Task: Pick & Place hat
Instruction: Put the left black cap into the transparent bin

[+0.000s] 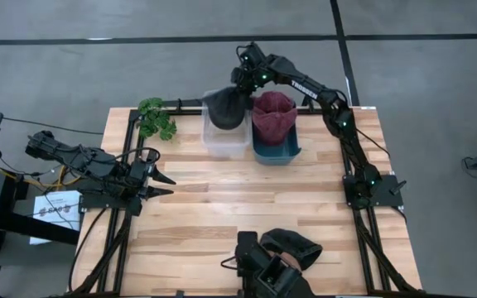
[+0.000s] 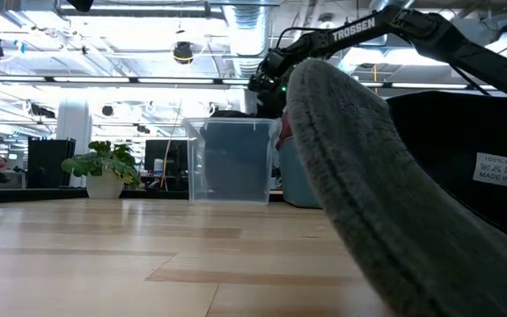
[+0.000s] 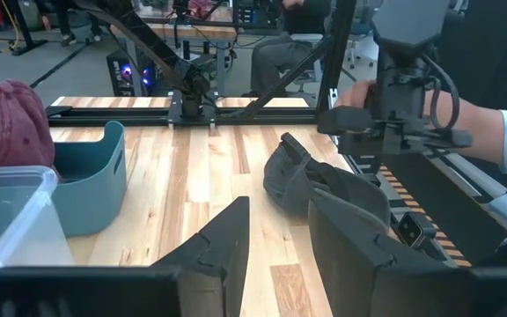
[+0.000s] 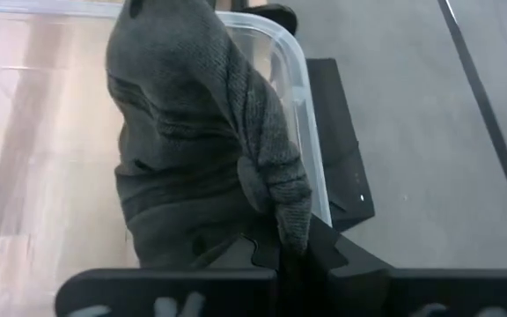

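Note:
A dark grey knit hat hangs over the far part of a clear plastic bin at the table's far side, with my right gripper shut on it. A maroon hat stands in a teal bin just to the right. A second dark grey hat lies on the table near the front edge and fills the foreground of the low view. My left gripper waits open at the table's left side, with nothing between its fingers. My right gripper pinches a bunched fold of the grey hat's knit between its two fingers. They come slanting down from the right. The hat hangs slack below them over the clear bin's rim. I cannot tell whether its lower end touches the bin.
A small potted plant stands at the far left corner, also seen in the low view. The low camera's mount sits at the front edge beside the lying hat. A person's hand and sleeve show beyond the table's near side.

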Controlling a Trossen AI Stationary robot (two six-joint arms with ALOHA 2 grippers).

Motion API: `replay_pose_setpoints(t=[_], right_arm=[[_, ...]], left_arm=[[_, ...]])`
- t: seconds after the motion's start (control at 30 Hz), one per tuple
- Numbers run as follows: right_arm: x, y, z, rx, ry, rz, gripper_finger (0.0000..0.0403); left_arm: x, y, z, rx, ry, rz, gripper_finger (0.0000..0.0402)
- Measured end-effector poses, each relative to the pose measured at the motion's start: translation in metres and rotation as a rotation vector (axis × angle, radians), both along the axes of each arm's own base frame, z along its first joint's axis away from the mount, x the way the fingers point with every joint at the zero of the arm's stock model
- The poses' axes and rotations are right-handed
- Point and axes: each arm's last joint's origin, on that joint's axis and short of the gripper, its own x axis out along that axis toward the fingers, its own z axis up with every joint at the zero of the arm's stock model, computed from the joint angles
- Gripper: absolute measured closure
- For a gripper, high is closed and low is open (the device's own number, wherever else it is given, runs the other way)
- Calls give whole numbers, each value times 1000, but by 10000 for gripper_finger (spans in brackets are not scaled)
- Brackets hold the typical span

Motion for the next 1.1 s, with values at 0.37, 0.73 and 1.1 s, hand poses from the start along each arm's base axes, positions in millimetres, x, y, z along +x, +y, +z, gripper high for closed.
replay_pose_setpoints(t=[0.37,0.73,1.1], right_arm=[[12,16,0,68,-14,-8,358],[26,40,-4,-40,110,-49,248],[10,55,27,-53,125,-5,168]], left_arm=[[0,0,0,0,0,0,284],[0,0,-1,1,6,0,284],[1,0,-2,1,19,2,284]])
